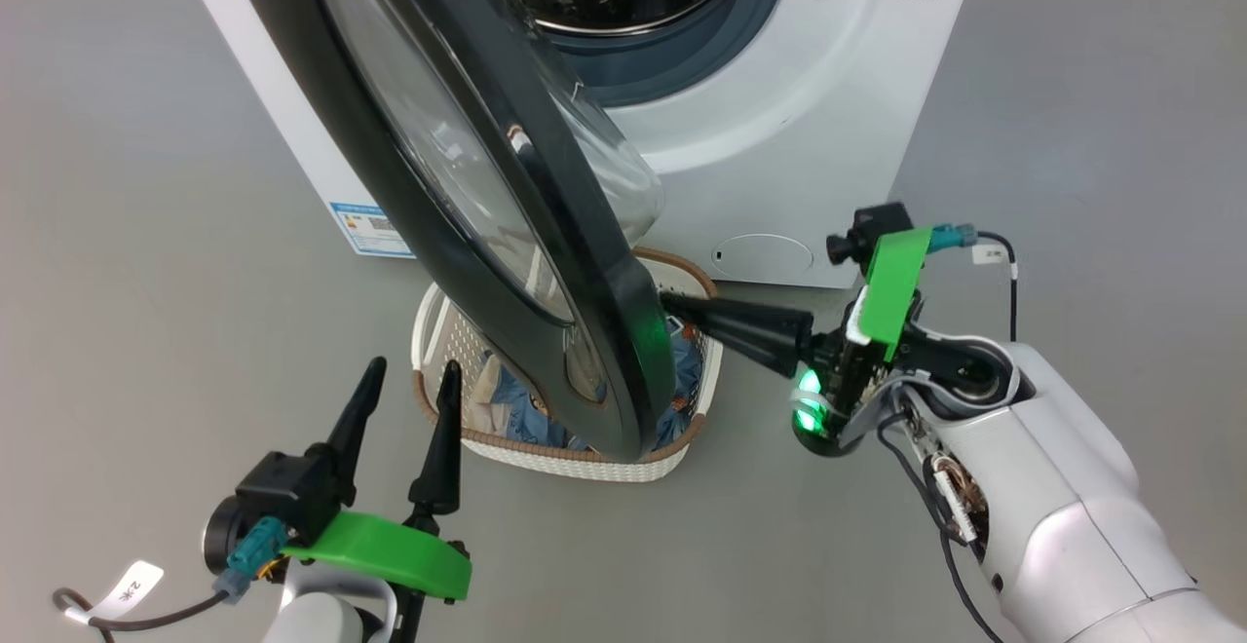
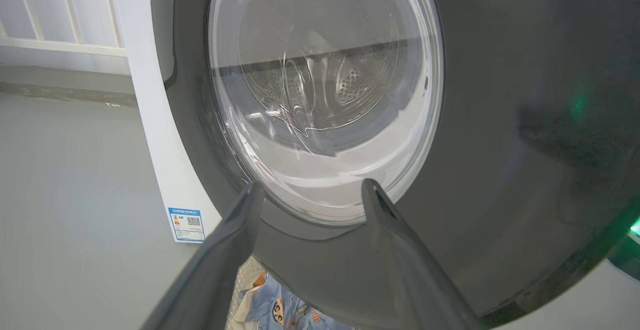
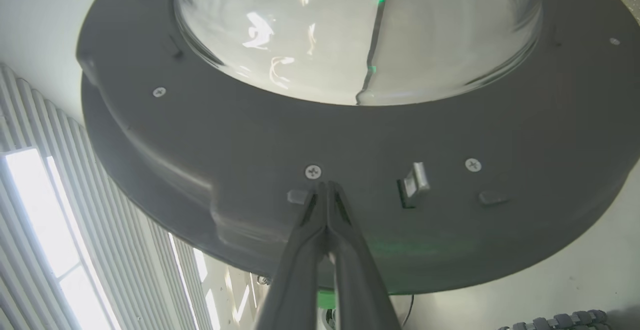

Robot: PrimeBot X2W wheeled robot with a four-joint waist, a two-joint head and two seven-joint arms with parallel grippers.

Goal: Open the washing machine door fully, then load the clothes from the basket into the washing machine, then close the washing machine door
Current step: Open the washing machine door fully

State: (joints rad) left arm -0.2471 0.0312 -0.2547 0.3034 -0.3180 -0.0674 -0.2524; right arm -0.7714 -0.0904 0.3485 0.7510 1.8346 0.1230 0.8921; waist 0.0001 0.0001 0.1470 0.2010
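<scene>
The washing machine [image 1: 779, 107] stands ahead with its steel drum exposed. Its black door [image 1: 507, 263] is swung partly out to the left, edge-on, above the basket [image 1: 585, 463]. My right gripper [image 1: 672, 304] is shut, its tips pressed against the door's inner face [image 3: 320, 140] just below a screw. My left gripper [image 1: 414, 368] is open with nothing between its fingers, low on the left, facing the door's outer glass [image 2: 325, 95]. The clothes [image 2: 280, 310], light blue with cartoon figures, lie in the basket under the door's lower edge.
Grey floor spreads left and right of the machine. A blue label [image 1: 372, 229] sits low on its side. A metal latch tab [image 3: 414, 185] sticks out of the door's inner face to the right of my right fingertips.
</scene>
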